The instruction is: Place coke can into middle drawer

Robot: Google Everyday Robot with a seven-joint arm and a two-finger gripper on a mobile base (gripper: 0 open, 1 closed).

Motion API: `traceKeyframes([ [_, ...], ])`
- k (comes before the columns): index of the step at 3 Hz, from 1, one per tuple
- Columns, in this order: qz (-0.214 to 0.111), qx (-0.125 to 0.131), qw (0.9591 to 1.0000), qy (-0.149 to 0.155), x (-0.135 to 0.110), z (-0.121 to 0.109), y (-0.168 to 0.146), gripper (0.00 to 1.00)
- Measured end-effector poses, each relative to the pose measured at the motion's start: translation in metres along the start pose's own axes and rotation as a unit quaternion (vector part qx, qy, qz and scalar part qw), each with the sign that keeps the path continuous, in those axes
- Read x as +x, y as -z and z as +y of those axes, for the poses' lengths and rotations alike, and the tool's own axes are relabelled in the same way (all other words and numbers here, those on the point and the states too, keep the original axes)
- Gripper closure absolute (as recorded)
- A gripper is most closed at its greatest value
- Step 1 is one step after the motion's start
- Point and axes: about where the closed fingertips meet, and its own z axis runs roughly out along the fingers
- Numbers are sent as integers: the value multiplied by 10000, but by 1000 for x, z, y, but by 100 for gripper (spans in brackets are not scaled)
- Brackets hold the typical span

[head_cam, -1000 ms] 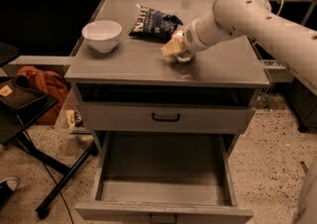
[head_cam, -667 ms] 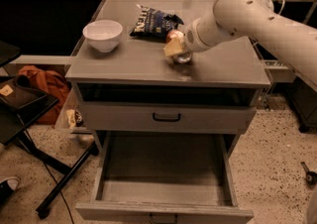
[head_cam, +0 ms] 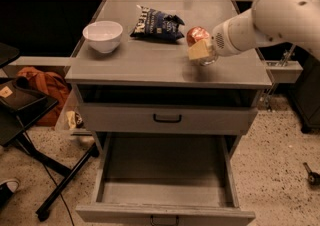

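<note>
The coke can [head_cam: 197, 34], red-orange with a silver end, is held tilted in my gripper [head_cam: 201, 48] above the right part of the grey cabinet top [head_cam: 135, 65]. The gripper's cream fingers [head_cam: 199, 51] are shut around the can, and a shadow lies on the top below it. My white arm [head_cam: 270, 17] reaches in from the right. The middle drawer [head_cam: 165, 190] is pulled wide open below, showing a bare grey floor and side walls, with its small dark handle at the front edge [head_cam: 164, 218].
A white bowl [head_cam: 102, 35] and a dark blue chip bag [head_cam: 156, 22] lie on the cabinet top left of the can. The higher drawer front with a black handle [head_cam: 167, 118] is closed. A black stand [head_cam: 30, 120] and an orange bag [head_cam: 42, 87] are on the floor at left.
My gripper with the coke can has moved to the right and risen slightly off the cabinet top. The bowl, the chip bag and the drawers have not moved.
</note>
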Motion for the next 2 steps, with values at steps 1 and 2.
traceKeyframes([
  [1,-237,-233,9993,171,25,0,40,100],
  [2,-414,-548,9971,324,58,6,74,100],
])
